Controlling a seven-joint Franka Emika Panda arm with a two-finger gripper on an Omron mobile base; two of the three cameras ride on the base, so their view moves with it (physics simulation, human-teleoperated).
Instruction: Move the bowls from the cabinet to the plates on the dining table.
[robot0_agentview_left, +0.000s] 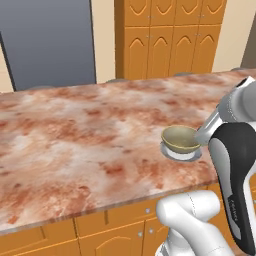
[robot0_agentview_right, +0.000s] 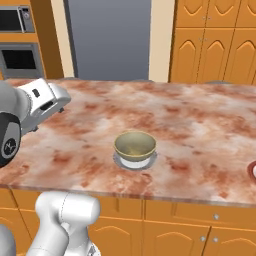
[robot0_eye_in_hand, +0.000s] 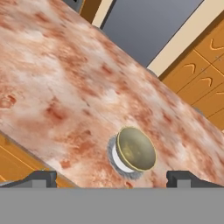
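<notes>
One olive-bronze bowl (robot0_agentview_left: 181, 138) (robot0_agentview_right: 134, 144) (robot0_eye_in_hand: 135, 148) stands upright on the grey-rimmed plate (robot0_agentview_left: 183, 156) (robot0_agentview_right: 149, 161) (robot0_eye_in_hand: 115, 158), near the front edge of the dining table (robot0_agentview_left: 75, 130) (robot0_agentview_right: 200, 125) (robot0_eye_in_hand: 65, 87). My gripper (robot0_eye_in_hand: 112, 178) hangs open and empty above and in front of that bowl, apart from it; its two dark fingertips (robot0_eye_in_hand: 41, 178) frame the bowl from below in the hand view. A sliver of the red-rimmed plate (robot0_agentview_right: 253, 171) shows at the table's right end with nothing visible on it. The cabinet is out of view.
Tall orange cupboards (robot0_agentview_left: 170, 40) (robot0_agentview_right: 215, 45) stand behind the table, beside a grey panel (robot0_agentview_left: 50, 40) (robot0_agentview_right: 107, 37). A wall oven and microwave (robot0_agentview_right: 17, 45) sit at the far left. My own forearm (robot0_agentview_left: 235, 170) rises close to the bowl's right.
</notes>
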